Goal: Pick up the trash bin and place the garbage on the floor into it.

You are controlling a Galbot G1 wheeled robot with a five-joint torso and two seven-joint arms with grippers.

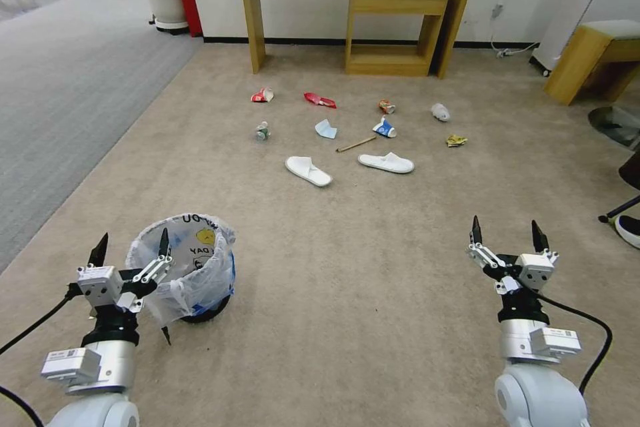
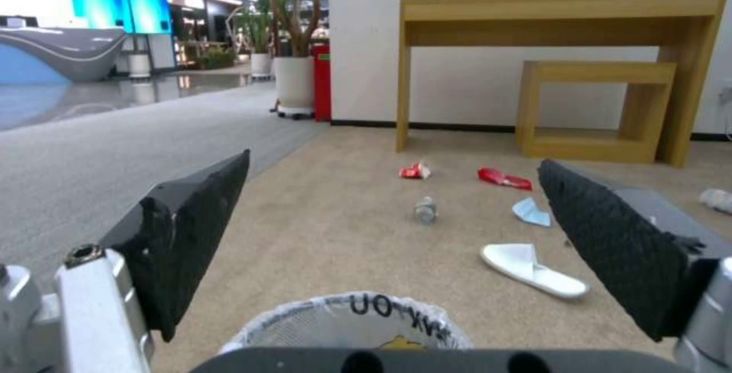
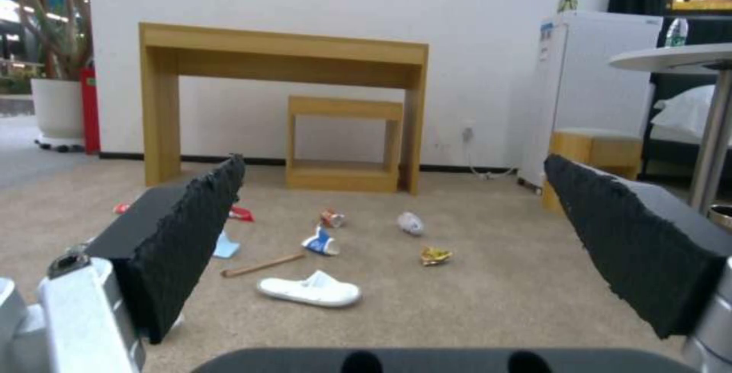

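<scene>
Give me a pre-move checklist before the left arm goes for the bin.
1. Left gripper open: ok, fingers spread wide.
2. Left gripper lined up at the trash bin: not yet, it is level and well above the bin.
3. Bin upright on the beige carpet, bag open: ok.
4. Right gripper open and away from the bin: ok.
5. Garbage on the carpet, including white slippers: ok, none in either gripper.
</scene>
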